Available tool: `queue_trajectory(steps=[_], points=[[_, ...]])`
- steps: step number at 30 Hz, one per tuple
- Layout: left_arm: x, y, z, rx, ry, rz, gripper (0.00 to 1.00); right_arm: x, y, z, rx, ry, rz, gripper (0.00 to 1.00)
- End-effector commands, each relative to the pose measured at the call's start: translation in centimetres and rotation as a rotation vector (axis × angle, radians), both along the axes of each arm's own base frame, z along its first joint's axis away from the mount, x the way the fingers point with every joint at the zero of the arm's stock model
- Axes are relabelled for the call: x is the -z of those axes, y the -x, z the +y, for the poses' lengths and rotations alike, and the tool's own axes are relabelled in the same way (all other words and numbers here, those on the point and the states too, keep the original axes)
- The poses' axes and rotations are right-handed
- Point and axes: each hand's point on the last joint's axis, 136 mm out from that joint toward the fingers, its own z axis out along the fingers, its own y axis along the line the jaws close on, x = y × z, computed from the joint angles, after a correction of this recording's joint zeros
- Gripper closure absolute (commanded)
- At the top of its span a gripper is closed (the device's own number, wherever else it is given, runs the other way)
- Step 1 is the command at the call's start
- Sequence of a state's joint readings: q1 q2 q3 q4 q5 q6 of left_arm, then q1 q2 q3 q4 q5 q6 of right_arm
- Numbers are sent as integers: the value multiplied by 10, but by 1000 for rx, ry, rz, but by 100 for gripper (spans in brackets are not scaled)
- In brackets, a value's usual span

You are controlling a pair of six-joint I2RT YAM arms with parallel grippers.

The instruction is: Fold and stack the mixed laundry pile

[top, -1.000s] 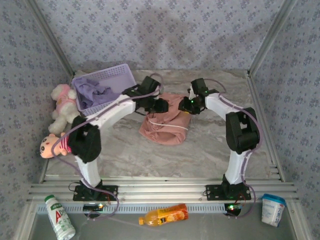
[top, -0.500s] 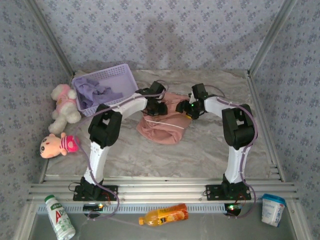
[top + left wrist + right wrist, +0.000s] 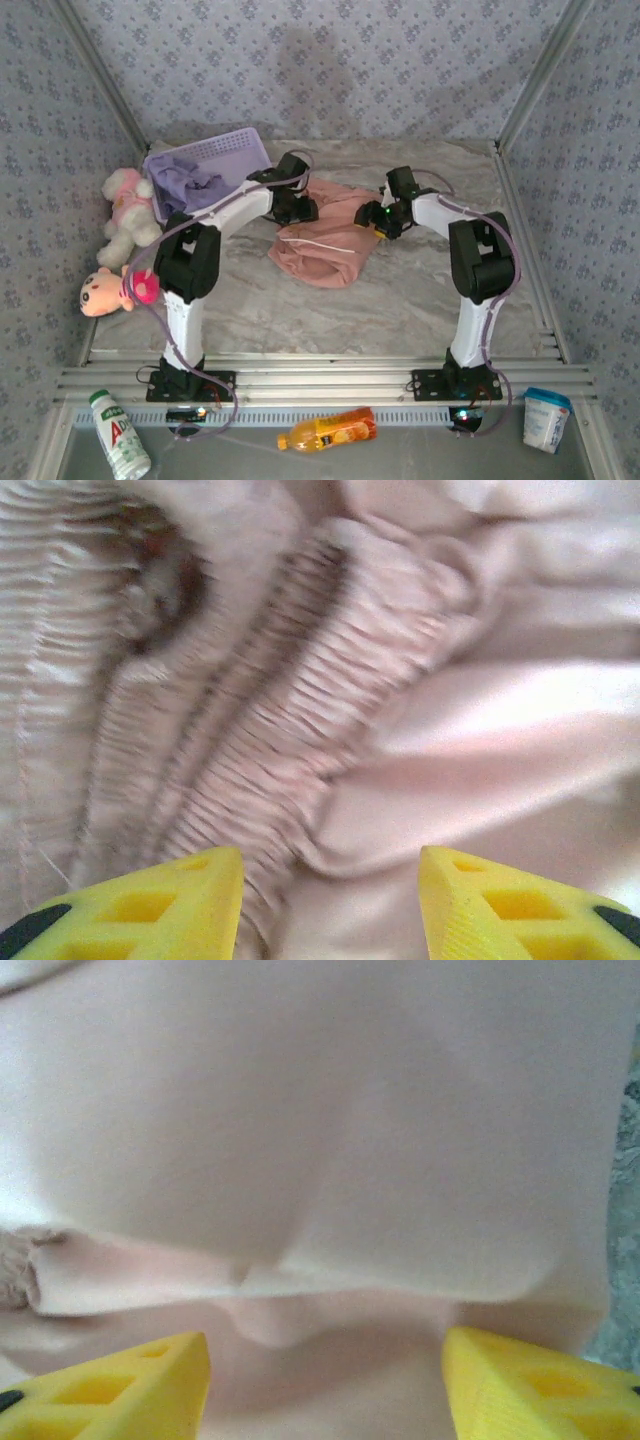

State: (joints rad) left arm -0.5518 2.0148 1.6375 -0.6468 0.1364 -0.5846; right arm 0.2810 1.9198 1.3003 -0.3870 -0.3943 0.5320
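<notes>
The salmon-pink garment [image 3: 325, 250] lies crumpled mid-table, its white drawstring [image 3: 335, 245] across it. The lavender T-shirt [image 3: 185, 180] is bunched inside the mesh basket. My left gripper [image 3: 297, 208] hovers at the pink garment's back left edge. In the left wrist view the left gripper [image 3: 330, 905] stands open, yellow fingertips [image 3: 170, 900] apart over the gathered waistband [image 3: 300, 730]. My right gripper [image 3: 380, 222] sits at the garment's right edge. In the right wrist view the right gripper [image 3: 325, 1385] is open over smooth pink cloth [image 3: 320, 1140], with a fold edge between its fingers.
The lavender basket [image 3: 255, 150] stands at the back left. Two plush toys [image 3: 125, 210] [image 3: 105, 290] lie along the left wall. On the near ledge are a white bottle [image 3: 118, 433], an orange bottle [image 3: 328, 430] and a white cup [image 3: 546, 415].
Both arms have shifted over the pink garment. The left gripper has ended slightly further back and left. The garment now spreads a little wider toward the back.
</notes>
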Motion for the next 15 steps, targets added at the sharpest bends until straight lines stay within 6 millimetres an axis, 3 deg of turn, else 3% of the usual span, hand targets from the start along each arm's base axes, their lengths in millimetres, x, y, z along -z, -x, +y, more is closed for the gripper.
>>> queue_trajectory(steps=[1, 3, 7, 9, 12, 15], points=[[-50, 32, -28, 121, 81, -27, 50, -40, -7, 9, -48, 13, -83, 44], [-44, 45, -41, 165, 100, -6, 53, -39, -17, 15, -56, 0, -88, 50], [-12, 54, -47, 152, 103, 57, 57, -28, -44, 30, -61, -55, -97, 59], [6, 57, -46, 144, 100, 78, 58, -13, -59, 31, -30, -66, -84, 61], [33, 61, -41, 147, 60, 125, 58, 10, -80, 9, 84, -77, -58, 64], [52, 64, -35, 151, 19, 164, 58, 27, -78, -25, 186, -47, -2, 66]])
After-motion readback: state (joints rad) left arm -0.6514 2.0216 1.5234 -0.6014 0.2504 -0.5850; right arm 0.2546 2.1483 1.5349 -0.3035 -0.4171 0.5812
